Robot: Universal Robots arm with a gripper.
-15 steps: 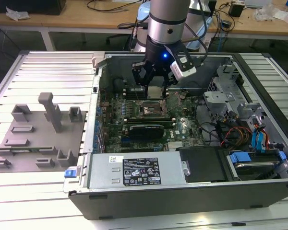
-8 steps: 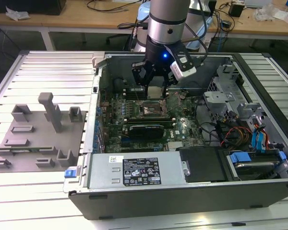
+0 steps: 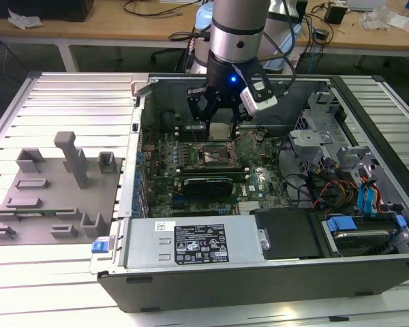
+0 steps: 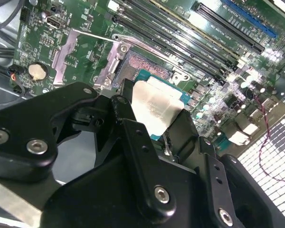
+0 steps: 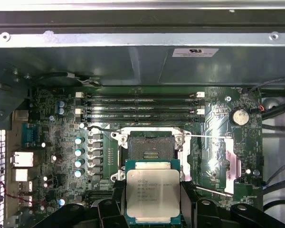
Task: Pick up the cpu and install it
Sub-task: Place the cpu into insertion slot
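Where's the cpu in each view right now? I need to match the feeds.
Exterior view: cpu in the gripper, near the open socket.
First wrist view: cpu beside that socket.
Second wrist view: cpu in front of the socket.
Shared landmark: the socket.

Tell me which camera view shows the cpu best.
The first wrist view: the cpu's whole silvery lid faces the camera, beside the open socket. The second wrist view shows it slanted, partly hidden behind the gripper holding it. The exterior view shows a small pale square in the gripper.
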